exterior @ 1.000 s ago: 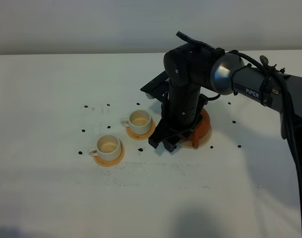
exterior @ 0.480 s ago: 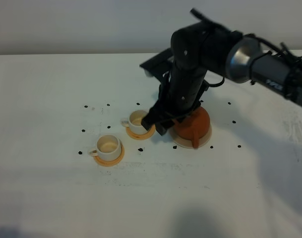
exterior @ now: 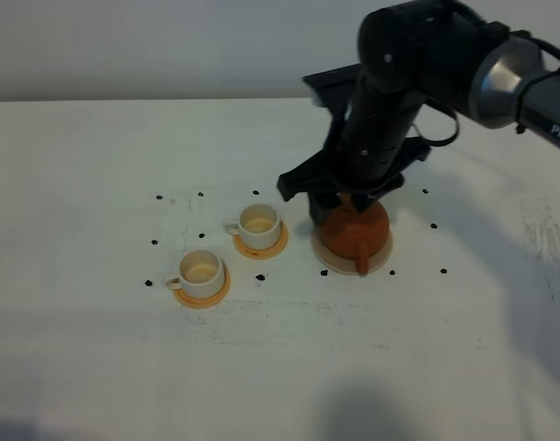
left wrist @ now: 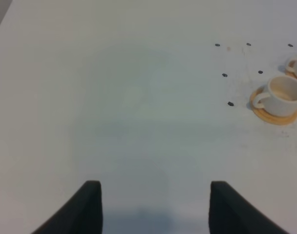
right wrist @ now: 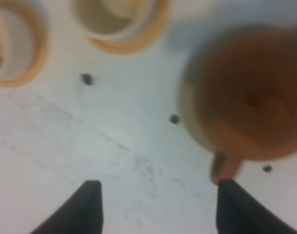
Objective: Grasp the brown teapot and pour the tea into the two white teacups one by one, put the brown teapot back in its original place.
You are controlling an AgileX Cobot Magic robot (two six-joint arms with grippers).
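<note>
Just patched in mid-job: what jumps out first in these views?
The black right arm looms over the teapot, which sits on its saucer right of centre in the high view. Its end effector is open and empty. Left of the pot stand the far cup and the near cup.

Wide open across the near and left surface point(exterior: 96, 367), bare under the left pincer point(left wrist: 153, 195). Crowded mid-surface: front teacup point(exterior: 202, 269) and rear teacup point(exterior: 259, 223) on orange coasters point(exterior: 215, 299), then a narrow gap, then brown teapot point(exterior: 353, 234) on saucer point(exterior: 327, 265). Barred from above there by the right arm point(exterior: 390, 119).
</note>
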